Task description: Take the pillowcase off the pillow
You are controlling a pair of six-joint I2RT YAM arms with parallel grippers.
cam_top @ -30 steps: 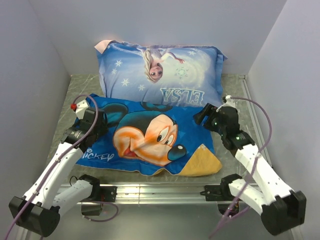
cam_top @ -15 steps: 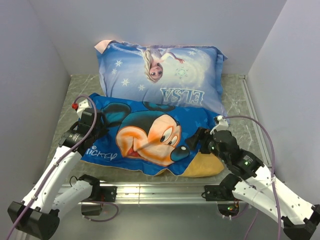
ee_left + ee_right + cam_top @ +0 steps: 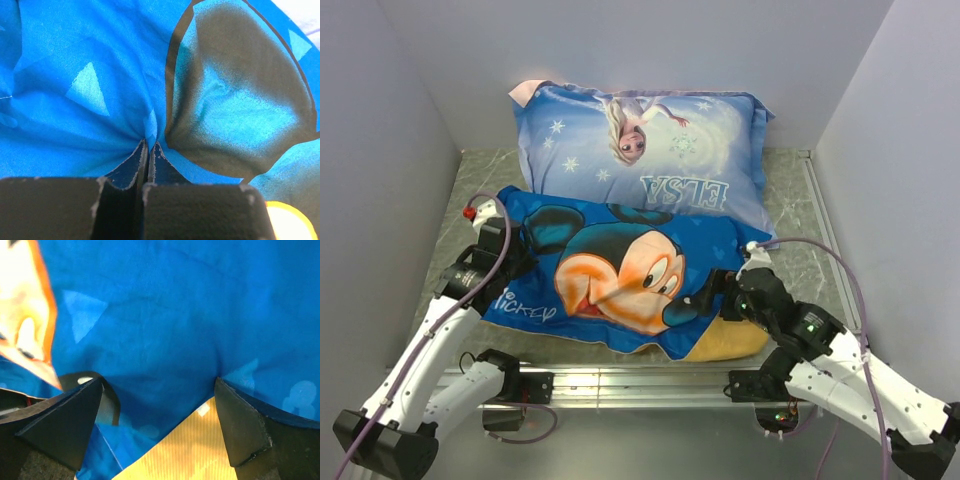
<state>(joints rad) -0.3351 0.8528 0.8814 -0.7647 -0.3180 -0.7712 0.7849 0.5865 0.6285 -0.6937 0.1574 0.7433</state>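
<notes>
The pillowcase (image 3: 620,275) lies blue side up with the big Mickey face showing, and its yellow underside (image 3: 735,342) peeks out at the near right corner. The pillow is hidden inside it. My left gripper (image 3: 516,252) is at the case's left end by Mickey's ear. In the left wrist view it (image 3: 150,145) is shut on a pinched fold of the blue fabric (image 3: 100,90). My right gripper (image 3: 716,300) sits at the near right corner. In the right wrist view it (image 3: 157,385) is open wide, fingers pressed against blue cloth (image 3: 165,315) above the yellow part (image 3: 185,450).
A light blue Elsa pillow (image 3: 640,150) leans against the back wall, touching the far edge of the pillowcase. Grey side walls close in left and right. A metal rail (image 3: 640,380) runs along the near table edge. Bare marbled tabletop (image 3: 795,255) shows at the right.
My left gripper has shut on the blue fabric. My right arm swung from the case's far right corner down to its near right corner and opened wider.
</notes>
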